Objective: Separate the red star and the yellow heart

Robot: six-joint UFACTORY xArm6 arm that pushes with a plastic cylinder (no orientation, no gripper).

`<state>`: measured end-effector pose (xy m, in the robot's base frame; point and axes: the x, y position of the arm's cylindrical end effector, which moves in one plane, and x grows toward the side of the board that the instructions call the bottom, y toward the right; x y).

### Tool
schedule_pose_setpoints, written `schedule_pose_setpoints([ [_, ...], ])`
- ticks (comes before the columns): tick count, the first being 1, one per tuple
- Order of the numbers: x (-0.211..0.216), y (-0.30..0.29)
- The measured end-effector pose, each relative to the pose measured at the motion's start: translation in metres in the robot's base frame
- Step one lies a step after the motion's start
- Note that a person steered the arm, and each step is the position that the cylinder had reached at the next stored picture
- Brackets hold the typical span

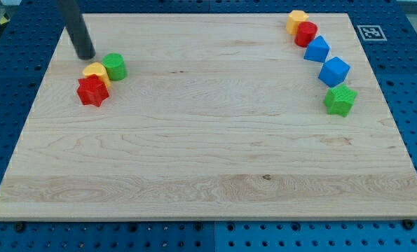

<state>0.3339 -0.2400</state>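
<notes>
The red star (92,91) lies near the view's upper left of the wooden board (208,161). The yellow heart (94,71) touches its upper right side. A green round block (114,66) touches the yellow heart on the right. My tip (85,55) rests on the board just above and left of the yellow heart, a small gap from it and from the green round block.
At the view's upper right a curved row holds a yellow block (296,20), a red round block (306,33), two blue blocks (317,50) (334,71) and a green star (340,100). A marker tag (370,32) sits off the board's top right corner.
</notes>
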Motion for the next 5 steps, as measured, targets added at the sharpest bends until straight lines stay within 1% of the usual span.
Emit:
schedule_pose_setpoints([
  [1,0.029,-0.008],
  [2,0.037,-0.008],
  [3,0.059,-0.008],
  [4,0.068,-0.008],
  [5,0.068,0.004],
])
